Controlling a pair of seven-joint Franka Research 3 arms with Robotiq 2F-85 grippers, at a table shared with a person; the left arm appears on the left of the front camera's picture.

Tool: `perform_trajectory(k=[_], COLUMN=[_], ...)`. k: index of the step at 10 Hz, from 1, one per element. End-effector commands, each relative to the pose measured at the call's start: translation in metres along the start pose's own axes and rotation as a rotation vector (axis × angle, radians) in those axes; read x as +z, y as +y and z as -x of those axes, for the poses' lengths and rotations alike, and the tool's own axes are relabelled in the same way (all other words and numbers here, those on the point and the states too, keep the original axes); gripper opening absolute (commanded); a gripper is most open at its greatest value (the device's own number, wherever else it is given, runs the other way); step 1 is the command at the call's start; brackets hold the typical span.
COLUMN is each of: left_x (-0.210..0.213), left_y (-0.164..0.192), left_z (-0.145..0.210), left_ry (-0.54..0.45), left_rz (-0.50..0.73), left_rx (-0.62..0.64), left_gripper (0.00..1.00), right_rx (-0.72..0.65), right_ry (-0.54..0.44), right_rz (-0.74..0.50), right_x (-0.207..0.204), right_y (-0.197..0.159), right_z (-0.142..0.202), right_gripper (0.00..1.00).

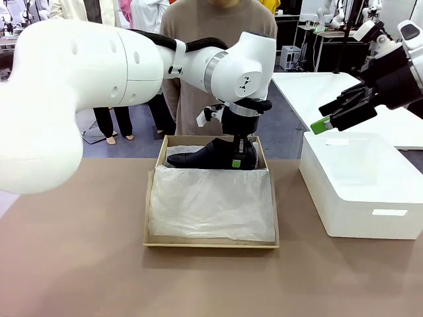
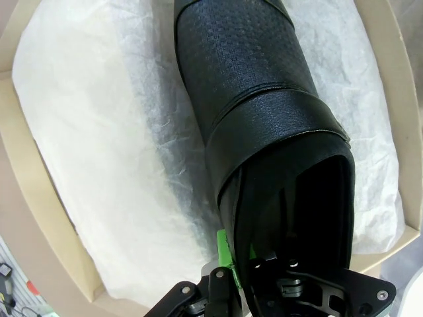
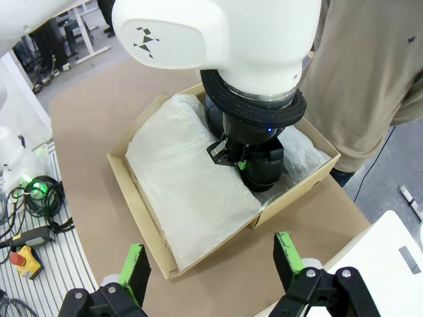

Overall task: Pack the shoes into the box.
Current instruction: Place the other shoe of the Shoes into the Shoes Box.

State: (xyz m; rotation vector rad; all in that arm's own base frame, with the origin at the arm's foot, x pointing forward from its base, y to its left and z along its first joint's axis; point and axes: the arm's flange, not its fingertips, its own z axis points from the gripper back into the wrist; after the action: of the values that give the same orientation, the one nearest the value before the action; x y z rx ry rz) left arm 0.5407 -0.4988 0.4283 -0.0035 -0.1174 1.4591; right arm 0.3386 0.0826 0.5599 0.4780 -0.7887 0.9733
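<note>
One black shoe [image 1: 205,157] lies along the far end of the tan cardboard box [image 1: 151,218], toe towards picture left. My left gripper [image 1: 238,158] is shut on the shoe's heel wall. The left wrist view looks down the shoe [image 2: 251,86] with a green pad [image 2: 225,254] pressed on the outside of the heel, over white tissue paper [image 2: 112,132]. A sheet of tissue paper [image 1: 211,201] covers the rest of the box. My right gripper [image 1: 324,122] hangs open above the table's right side, its green fingers [image 3: 135,264] spread wide with nothing between them. I see no second shoe.
A larger white box [image 1: 360,191] stands on the table right of the cardboard box. A person [image 1: 218,26] in a tan top stands at the far edge behind the box. My left arm's big white links cross the left half of the front view.
</note>
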Motion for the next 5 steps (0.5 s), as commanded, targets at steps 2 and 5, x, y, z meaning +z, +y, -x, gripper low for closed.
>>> perform_trajectory(k=[2,5], left_x=[0.01,0.029], left_y=[-0.007,-0.007], left_z=[-0.002,-0.002], left_ry=[-0.003,-0.012], left_rz=[-0.02,-0.02], left_rx=[-0.005,-0.001], left_gripper=[0.38,0.96], right_rx=[0.02,0.02], right_ry=[-0.027,-0.027], right_rz=[-0.016,-0.016], right_x=[-0.002,-0.002], right_y=[-0.004,-0.004], right_z=[0.0,0.0], right_gripper=[1.0,1.0])
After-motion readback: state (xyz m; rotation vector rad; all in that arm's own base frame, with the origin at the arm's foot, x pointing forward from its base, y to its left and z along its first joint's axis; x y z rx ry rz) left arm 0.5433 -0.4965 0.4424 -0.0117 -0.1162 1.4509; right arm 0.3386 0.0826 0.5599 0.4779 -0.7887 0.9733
